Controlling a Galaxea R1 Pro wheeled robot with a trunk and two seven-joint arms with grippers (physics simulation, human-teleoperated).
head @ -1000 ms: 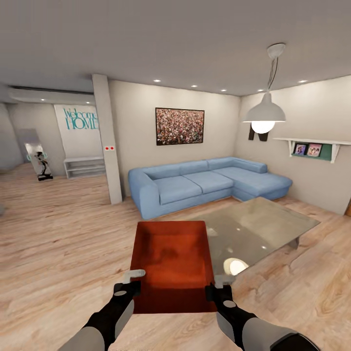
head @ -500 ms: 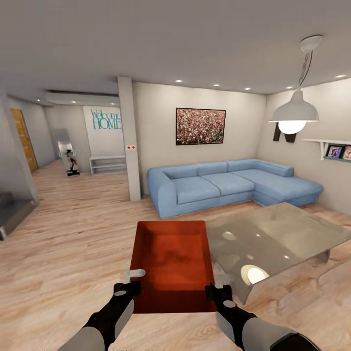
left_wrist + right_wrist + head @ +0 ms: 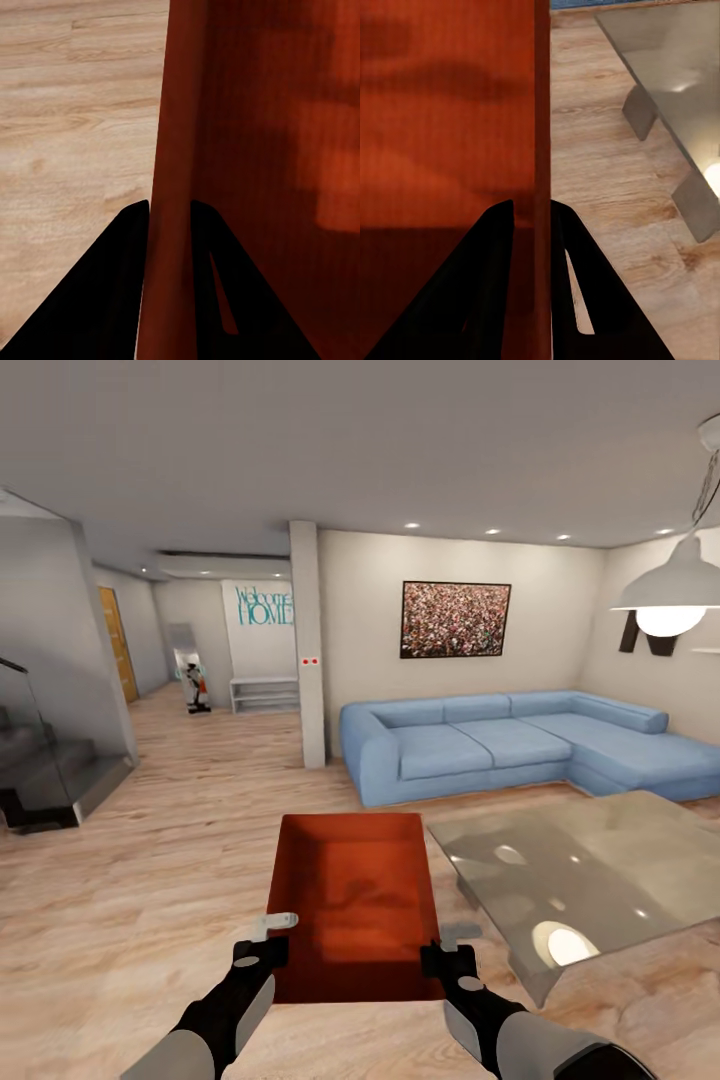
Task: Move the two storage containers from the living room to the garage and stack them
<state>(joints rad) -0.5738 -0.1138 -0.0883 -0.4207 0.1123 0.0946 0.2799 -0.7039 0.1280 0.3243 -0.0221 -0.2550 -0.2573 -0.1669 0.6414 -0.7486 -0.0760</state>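
Nearest, the left gripper (image 3: 262, 950) and right gripper (image 3: 448, 958) each pinch a side wall of the orange-red box (image 3: 352, 900), carried level in front of the robot; both wrist views show the fingers (image 3: 127, 247) closed on the thin wall. The box sits where it did against the arms, while the whole view has swung left: the glass table (image 3: 590, 870) and blue sofa (image 3: 500, 745) have slid rightward, and stairs (image 3: 40, 780) and a far hallway (image 3: 170, 700) have appeared. The robot seems to be turning to leave the living room for the garage.

Right gripper (image 3: 531, 225) pinches the container (image 3: 442, 112) wall.
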